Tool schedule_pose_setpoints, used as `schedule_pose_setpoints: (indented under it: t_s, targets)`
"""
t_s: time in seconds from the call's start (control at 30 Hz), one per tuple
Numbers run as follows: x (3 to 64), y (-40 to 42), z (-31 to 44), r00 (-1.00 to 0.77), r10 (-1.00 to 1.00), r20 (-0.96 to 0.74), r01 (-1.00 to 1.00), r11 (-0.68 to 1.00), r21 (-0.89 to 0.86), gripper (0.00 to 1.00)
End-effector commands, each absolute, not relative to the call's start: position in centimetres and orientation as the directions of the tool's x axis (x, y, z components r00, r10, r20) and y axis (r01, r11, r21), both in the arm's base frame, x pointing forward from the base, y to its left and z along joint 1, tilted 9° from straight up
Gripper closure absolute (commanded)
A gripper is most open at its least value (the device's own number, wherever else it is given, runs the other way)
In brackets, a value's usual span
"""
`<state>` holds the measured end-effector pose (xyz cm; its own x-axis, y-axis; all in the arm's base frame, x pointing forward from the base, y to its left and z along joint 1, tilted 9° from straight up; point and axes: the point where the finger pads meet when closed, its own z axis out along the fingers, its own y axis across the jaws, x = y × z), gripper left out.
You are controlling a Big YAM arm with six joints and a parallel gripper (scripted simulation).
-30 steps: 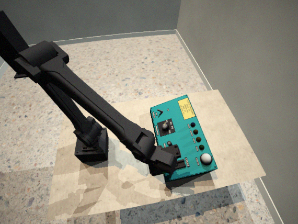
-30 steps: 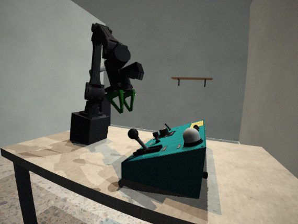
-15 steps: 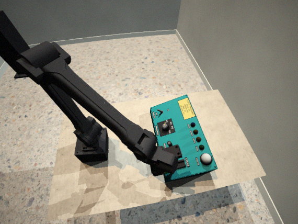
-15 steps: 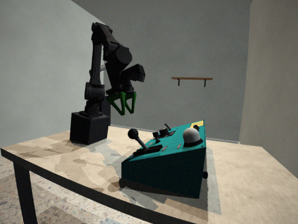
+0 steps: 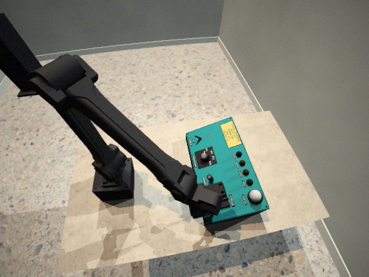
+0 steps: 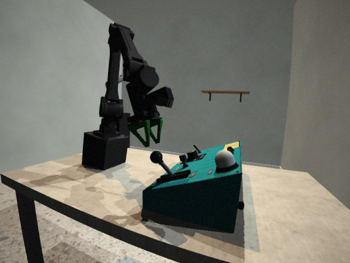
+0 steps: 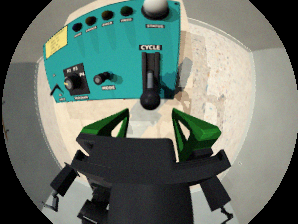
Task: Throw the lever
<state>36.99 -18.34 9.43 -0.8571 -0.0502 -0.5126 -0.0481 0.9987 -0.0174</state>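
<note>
Jaws spread, holding nothing; gripper point(image 6: 149, 135) poised well above the lever's ball knob point(image 6: 156, 157), not touching. Lever point(image 6: 166, 167) at the low front corner of the teal console point(image 6: 196, 196), tilted toward the arm side, away from the CYCLE label point(image 7: 149, 47) at the far end of its slot point(image 7: 150, 72) in the wrist view. Console on the worktop point(image 6: 92, 187), near the right edge, well apart from the arm base point(image 6: 104, 150). Handling guess: rigid lever, smooth hard knob, probably a stiff detent; console light enough to skid on its feet. Best hold: pinch the round knob itself, or the shaft just under it, for most leverage and least force. Knob likely slippery, so centre it between the green fingers before closing. Throw direction up the slope toward CYCLE; keep the push along the slot arc, slightly downward to load the feet, no upward pull that could lift the front edge. Neighbours to avoid: small toggle point(image 7: 101, 79) just beside the slot, rotary selector point(image 5: 204, 156), white dome button point(image 5: 255, 195), row of dark round buttons point(image 5: 245, 171).
</note>
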Motion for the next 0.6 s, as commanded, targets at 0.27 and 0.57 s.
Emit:
schedule_pose_setpoints:
  t_s: [0.27, 0.57]
  targets:
    - [38.8, -18.1, 7.2, -0.853, -0.043, -0.52, -0.043, 0.999, -0.013, 0.3]
    - [39.6, -18.1, 5.7, -0.853, -0.043, -0.52, -0.043, 0.999, -0.012, 0.3]
